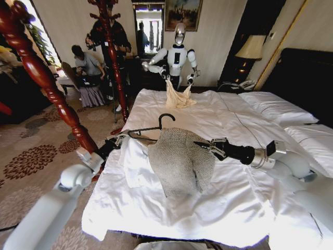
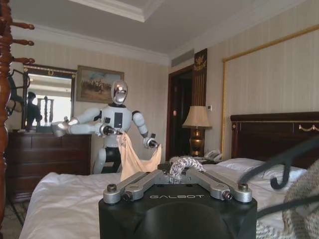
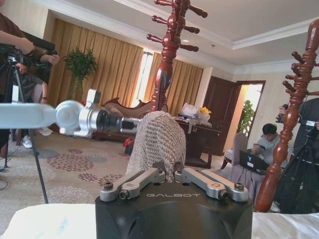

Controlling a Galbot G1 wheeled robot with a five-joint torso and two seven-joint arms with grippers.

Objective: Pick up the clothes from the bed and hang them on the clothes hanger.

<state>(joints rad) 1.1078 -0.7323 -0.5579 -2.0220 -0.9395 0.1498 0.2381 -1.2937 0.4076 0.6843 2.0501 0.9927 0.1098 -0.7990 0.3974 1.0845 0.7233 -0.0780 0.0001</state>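
Note:
The clothes, a grey-beige herringbone jacket (image 1: 179, 159) with white lining (image 1: 136, 162), hang draped over the black clothes hanger (image 1: 146, 129) above the white bed (image 1: 229, 117). The hanger's hook (image 1: 167, 114) sticks up over the collar. My left gripper (image 1: 120, 139) is at the jacket's left end by the hanger's tip. In the left wrist view the left gripper (image 2: 178, 172) is shut on a twist of woven fabric. My right gripper (image 1: 207, 145) holds the right shoulder. Seen from the right wrist, the right gripper (image 3: 168, 172) is shut on the jacket (image 3: 157, 139).
Another robot (image 1: 177, 57) stands at the bed's far side holding a pale cream garment (image 1: 178, 98). Dark red turned wooden posts (image 1: 49, 88) (image 1: 113, 57) rise to the left of the bed. Pillows (image 1: 273, 107) and a dark headboard (image 1: 304, 78) lie to the right.

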